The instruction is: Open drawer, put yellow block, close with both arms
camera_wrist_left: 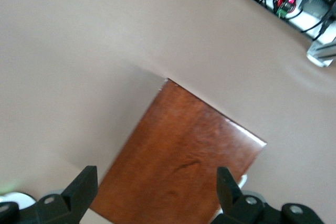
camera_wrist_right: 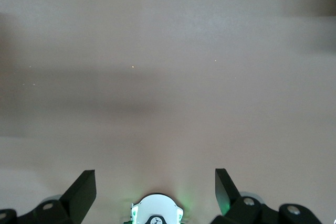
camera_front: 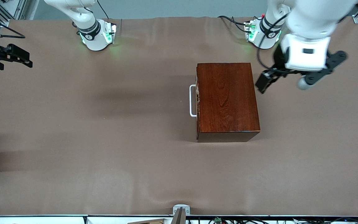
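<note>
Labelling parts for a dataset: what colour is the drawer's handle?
White: the handle shows best in the front view, against the dark reddish-brown box.

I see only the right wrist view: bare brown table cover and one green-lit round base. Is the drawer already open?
Observer: No. The drawer is shut inside the glossy reddish-brown wooden box; only its white U-shaped bar handle stands out.
Operator: Where is the small yellow block?
Observer: No view shows it.
Operator: And the left gripper?
Observer: The left gripper is open, in the air beside the box, toward the left arm's end of the table.
</note>
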You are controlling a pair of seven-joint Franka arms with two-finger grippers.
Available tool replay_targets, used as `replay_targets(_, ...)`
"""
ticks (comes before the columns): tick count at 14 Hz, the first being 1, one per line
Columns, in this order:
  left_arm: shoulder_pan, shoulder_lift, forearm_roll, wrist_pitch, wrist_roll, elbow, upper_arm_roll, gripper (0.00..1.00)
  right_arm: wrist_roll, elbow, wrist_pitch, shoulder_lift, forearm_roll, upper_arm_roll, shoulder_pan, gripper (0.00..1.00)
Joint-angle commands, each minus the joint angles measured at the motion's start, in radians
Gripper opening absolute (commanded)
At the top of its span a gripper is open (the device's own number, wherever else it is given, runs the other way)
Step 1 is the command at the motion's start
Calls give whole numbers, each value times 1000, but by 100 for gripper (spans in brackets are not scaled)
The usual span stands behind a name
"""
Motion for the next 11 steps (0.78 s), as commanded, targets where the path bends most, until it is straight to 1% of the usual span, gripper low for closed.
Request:
replay_targets(1, 76, -38, -3, -39, 226, -35, -8, 100, -10, 11, -10, 0, -6, 10, -16, 100)
replay_targets(3, 125, -48, -2, -44, 277, -50, -13, 100, -10, 11, -10, 0, -6, 10, -15, 100)
replay_targets(5, 156, -83, 0, -42, 310, -97, -17, 100, -10, 11, -10, 0, -6, 10, -15, 100)
replay_targets(6, 212, -111, 4, -39, 347, -125, -57, 100, -10, 11, -10, 0, -6, 10, -15, 100)
replay_targets(8, 370, -139, 9, -38, 448, -148, -202, 100, -10, 10, -10, 0, -6, 10, -15, 100)
replay_targets(9, 405, -157, 9, -36, 488, -169, -229, 100, -10, 11, -10, 0, -6, 10, -15, 100)
replay_targets(10, 416, -180, 9, -31, 540, -201, -230, 100, -9, 8, -10, 0, -6, 10, -15, 100)
replay_targets(11, 450, -211, 8, -19, 635, -235, -240, 100, -10, 8, -15, 0, -6, 10, -15, 100)
